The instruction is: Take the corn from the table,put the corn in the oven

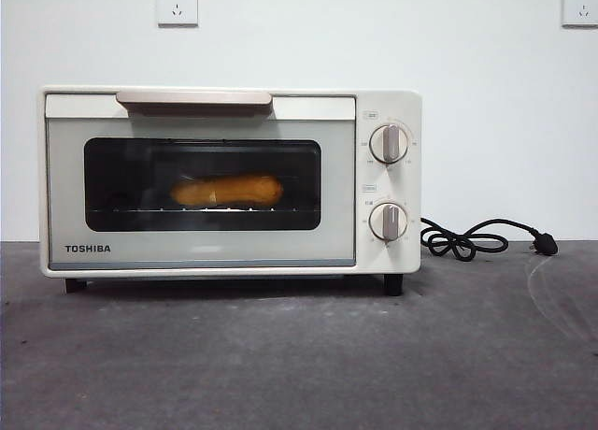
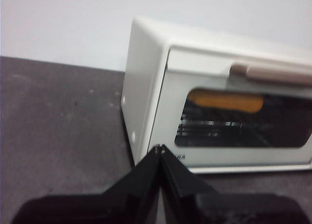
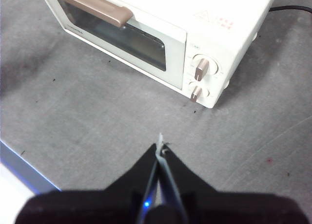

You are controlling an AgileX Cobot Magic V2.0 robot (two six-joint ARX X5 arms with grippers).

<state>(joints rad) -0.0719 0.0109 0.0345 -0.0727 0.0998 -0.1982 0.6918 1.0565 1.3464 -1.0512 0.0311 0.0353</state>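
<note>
Left hand (image 2: 159, 150): two black jaws, glossy, each tapering as a flat wedge from a broad dark base to a narrow tip; tips carry small pale specks at the very end. Right hand (image 3: 160, 148): same black wedge-shaped pair, smooth finish, broad base; a thin pale grey-blue strip runs along the inner edge of one jaw and ends in a whitish point; a small blue light glows low in the seam between the two. No cables, screws or markings visible on either
</note>
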